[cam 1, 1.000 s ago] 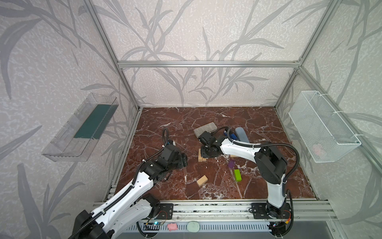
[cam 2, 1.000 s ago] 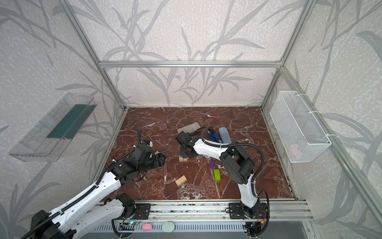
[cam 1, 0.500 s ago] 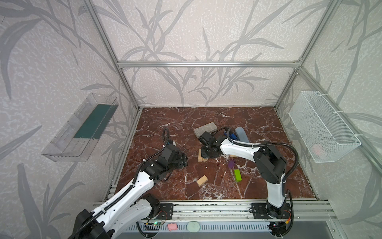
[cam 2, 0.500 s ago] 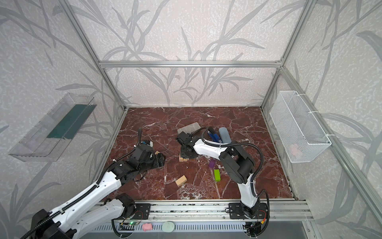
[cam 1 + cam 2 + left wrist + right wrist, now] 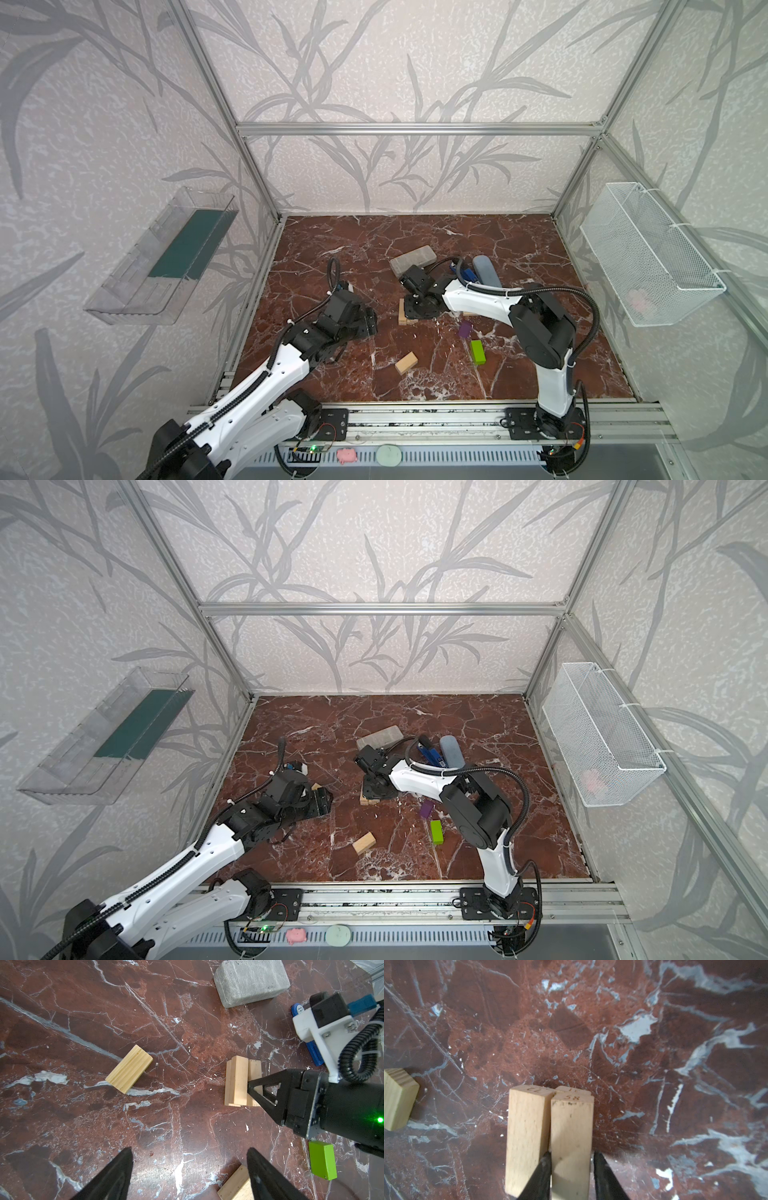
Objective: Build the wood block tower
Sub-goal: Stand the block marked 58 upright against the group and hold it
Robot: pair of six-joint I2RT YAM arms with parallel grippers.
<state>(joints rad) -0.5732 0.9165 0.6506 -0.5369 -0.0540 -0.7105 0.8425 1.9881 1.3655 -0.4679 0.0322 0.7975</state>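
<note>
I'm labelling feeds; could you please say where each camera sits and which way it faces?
Top views: high in front, facing down and back over the floor; left arm and right arm show.
Left wrist: left arm, looking down past the open left gripper at the tower and right gripper.
Right wrist: right arm, close above the tower; its fingertips straddle a top block.
All share the tower.

I've got pale walls (image 5: pixel 415 62) printed with grey leaves, framed in aluminium bars (image 5: pixel 415 129). The floor (image 5: pixel 332 237) is red-brown marble, white-veined and evenly lit. A clear shelf (image 5: pixel 124 303) with a dark green liner hangs on the left-hand wall, and a white wire basket (image 5: pixel 623 249) on the right-hand one.
</note>
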